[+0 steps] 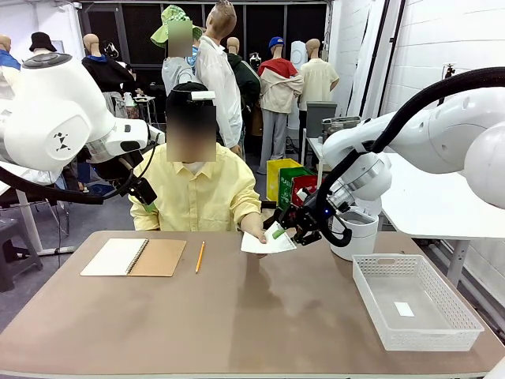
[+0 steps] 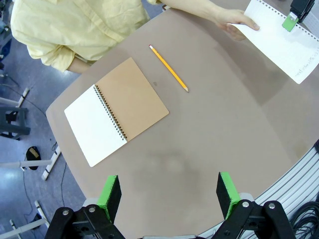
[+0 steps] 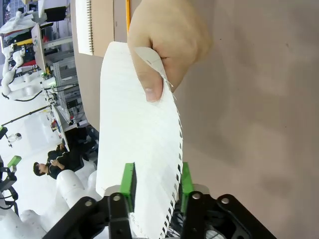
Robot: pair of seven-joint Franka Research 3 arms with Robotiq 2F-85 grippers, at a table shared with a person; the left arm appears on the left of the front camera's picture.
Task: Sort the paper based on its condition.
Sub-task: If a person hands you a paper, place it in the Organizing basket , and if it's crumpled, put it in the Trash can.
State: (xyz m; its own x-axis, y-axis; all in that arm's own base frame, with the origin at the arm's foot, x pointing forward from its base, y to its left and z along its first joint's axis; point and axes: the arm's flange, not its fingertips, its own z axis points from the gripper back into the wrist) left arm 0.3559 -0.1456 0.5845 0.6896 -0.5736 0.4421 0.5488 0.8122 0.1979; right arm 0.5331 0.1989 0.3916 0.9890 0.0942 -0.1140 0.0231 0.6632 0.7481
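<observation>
Straddling the paper (image 3: 139,124), right end effector (image 3: 155,180) faces the person's hand (image 3: 169,42).

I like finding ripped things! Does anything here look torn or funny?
Yes. The paper sheet that the person's hand holds out between the right gripper's pads has one ragged edge of torn binding holes, and the corner in that hand curls over. Nothing else looks odd.

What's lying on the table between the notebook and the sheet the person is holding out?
Just a yellow pencil, plain in the front view.
</observation>
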